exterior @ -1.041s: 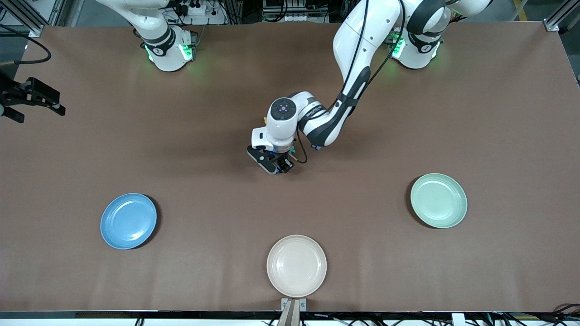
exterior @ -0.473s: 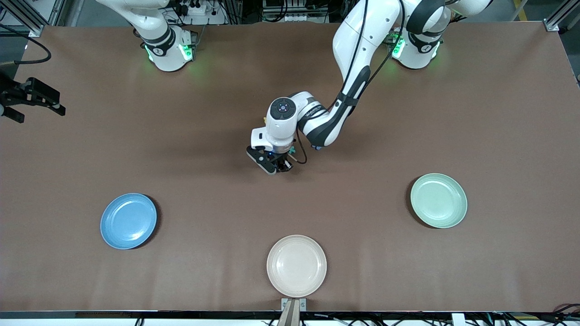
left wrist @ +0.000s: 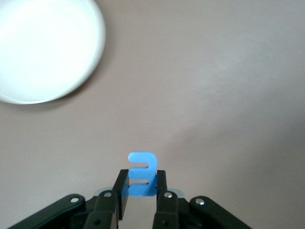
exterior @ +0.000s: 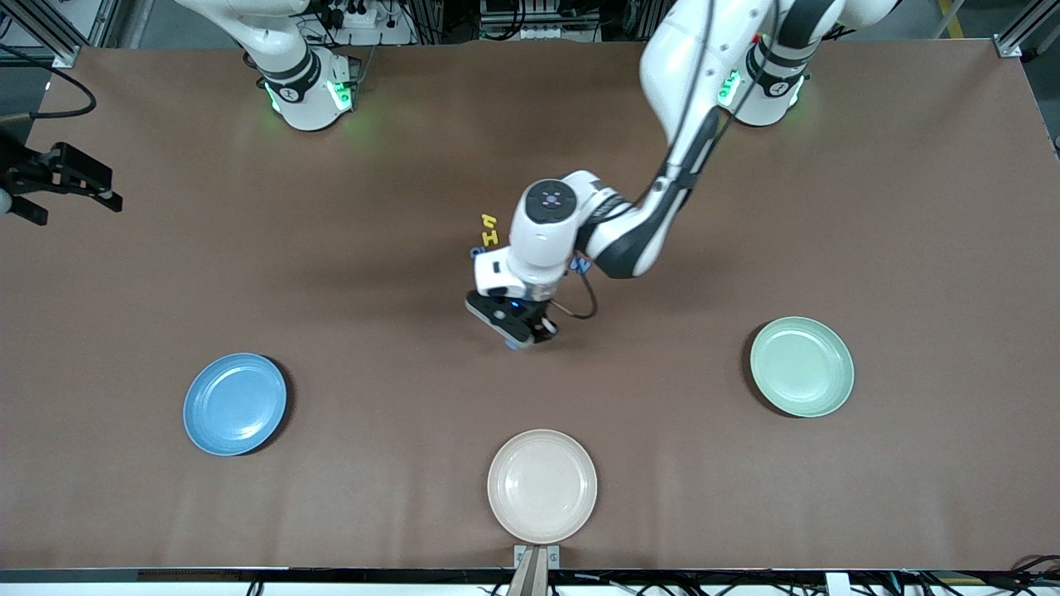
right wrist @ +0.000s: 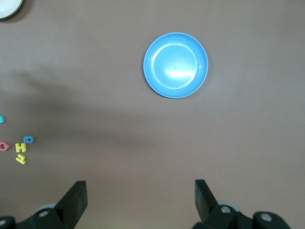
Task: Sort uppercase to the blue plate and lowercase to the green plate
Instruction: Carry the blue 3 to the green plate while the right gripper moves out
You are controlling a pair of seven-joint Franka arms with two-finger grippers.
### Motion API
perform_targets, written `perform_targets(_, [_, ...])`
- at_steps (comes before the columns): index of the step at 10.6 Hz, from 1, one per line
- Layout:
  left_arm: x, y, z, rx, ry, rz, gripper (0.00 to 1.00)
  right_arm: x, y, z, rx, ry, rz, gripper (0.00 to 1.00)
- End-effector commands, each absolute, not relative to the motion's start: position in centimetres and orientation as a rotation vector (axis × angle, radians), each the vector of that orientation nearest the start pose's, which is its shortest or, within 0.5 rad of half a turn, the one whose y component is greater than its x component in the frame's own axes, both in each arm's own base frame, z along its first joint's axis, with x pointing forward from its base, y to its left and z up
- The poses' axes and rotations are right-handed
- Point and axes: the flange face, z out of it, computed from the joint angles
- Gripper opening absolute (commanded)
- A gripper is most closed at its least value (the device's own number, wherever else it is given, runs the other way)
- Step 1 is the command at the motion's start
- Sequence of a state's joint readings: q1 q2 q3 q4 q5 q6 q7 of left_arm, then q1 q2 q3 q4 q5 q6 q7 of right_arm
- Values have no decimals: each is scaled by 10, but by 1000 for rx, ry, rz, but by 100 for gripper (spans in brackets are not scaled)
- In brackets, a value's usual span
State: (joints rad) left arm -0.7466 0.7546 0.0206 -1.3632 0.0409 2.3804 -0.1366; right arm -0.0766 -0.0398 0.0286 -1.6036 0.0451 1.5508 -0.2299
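My left gripper (exterior: 523, 331) (left wrist: 142, 180) is shut on a light blue lowercase m (left wrist: 142, 168) and holds it upright over the middle of the table. The other letters lie in a cluster partly under the left arm: a yellow H (exterior: 490, 238) (right wrist: 20, 147), a thin yellow letter (exterior: 489, 221) (right wrist: 20, 160), a light blue rounded one (right wrist: 29, 139), a red Q (right wrist: 4, 146) and a dark blue M (exterior: 582, 266). The blue plate (exterior: 235, 404) (right wrist: 176, 65) sits toward the right arm's end, the green plate (exterior: 802, 366) toward the left arm's end. My right gripper (exterior: 62, 184) (right wrist: 140, 192) waits open, high over the right arm's end of the table.
A cream-white plate (exterior: 542, 485) (left wrist: 43, 47) stands at the table edge nearest the front camera, between the two coloured plates. All three plates hold nothing. The left arm's forearm (exterior: 654, 215) stretches over the table's middle.
The left gripper has shut on the light blue m and risen with it, shifting toward the front camera. Yellow and blue letters now show beside the arm. The right arm has not moved.
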Motion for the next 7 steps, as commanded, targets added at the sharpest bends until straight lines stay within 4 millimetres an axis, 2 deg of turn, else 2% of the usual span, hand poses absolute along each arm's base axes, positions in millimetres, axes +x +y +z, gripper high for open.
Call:
perform_targets(1, [594,-423,361,-3058,871,-244,0,538,14,608,-3061,-364,64,100])
perform_targets(2, [603,-383,371,-3049,881,-189,0,541,25,595,-3055,-392,91,100])
perform_targets(3, [607,-342,374,-3046,855,-141,0,543,33,581,-3051,-411,113,100])
perform_targets(4, [610,-299,371,-3052,797,-98,0,545,52,566,-3044,-457,131,100])
perform_targets(5, [611,-260,359,-3058,736,-42,0,545,72,555,-3051,-446,152,100])
perform_targets(7, [612,-199,325,-3076,602,73,0,550,122,523,-3096,-315,239,100])
